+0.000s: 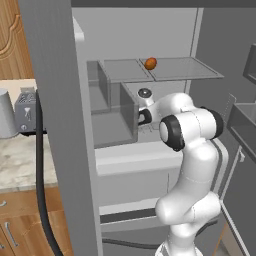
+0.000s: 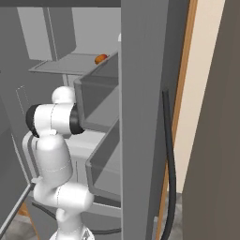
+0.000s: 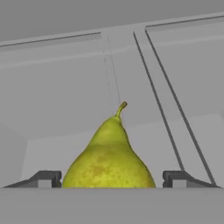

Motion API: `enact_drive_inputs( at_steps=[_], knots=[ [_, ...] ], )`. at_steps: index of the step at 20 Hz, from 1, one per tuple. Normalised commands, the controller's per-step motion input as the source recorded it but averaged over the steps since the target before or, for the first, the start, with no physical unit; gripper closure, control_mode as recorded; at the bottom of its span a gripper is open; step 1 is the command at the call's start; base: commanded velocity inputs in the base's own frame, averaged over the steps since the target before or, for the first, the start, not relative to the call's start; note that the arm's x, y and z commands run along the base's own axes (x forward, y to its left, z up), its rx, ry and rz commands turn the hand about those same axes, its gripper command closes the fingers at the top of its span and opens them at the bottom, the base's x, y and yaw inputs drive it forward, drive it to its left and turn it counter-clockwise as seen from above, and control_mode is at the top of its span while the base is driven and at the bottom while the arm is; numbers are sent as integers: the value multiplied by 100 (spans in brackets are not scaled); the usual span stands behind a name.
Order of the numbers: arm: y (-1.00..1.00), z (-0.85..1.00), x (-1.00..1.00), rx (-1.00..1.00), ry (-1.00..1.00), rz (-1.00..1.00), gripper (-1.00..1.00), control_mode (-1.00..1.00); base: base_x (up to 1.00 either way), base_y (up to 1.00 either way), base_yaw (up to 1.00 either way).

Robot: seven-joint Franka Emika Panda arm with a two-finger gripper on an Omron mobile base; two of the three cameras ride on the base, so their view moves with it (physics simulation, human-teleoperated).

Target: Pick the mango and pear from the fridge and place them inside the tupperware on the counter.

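A yellow-green pear (image 3: 108, 159) stands upright on a grey fridge shelf, right in front of the hand camera. My gripper (image 3: 108, 180) is open, with one dark fingertip (image 3: 47, 178) on each side of the pear's base and a slim gap showing at the right. The orange-red mango (image 1: 150, 63) lies on the upper glass shelf (image 1: 185, 70) of the fridge (image 1: 125, 30); it appears as mango (image 2: 100, 59) from the other side. My white arm (image 1: 187, 130) reaches into the fridge below that shelf. The tupperware is out of view.
The open fridge door (image 1: 60, 130) with its black handle (image 1: 42, 190) stands between the arm and the counter (image 1: 20, 160). A grey toaster (image 1: 26, 111) and a pale cylinder (image 1: 6, 115) sit on the counter. Clear bins (image 1: 115, 107) line the fridge interior.
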Motion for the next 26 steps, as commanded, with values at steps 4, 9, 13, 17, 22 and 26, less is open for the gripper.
enact_drive_inputs(
  at_steps=[4,9,13,17,22,26],
  knots=[
    [11,-37,-10,0,0,0,100,-100,0,0,0],
    [10,-30,-18,0,0,0,100,-100,0,0,0],
    [2,-8,-54,0,-7,0,100,-100,0,0,0],
    [0,5,-95,0,-27,0,100,-100,0,0,0],
    [0,37,-85,0,-8,0,100,-100,0,0,0],
    [-6,68,-60,0,16,0,100,-100,0,0,0]
  ],
)
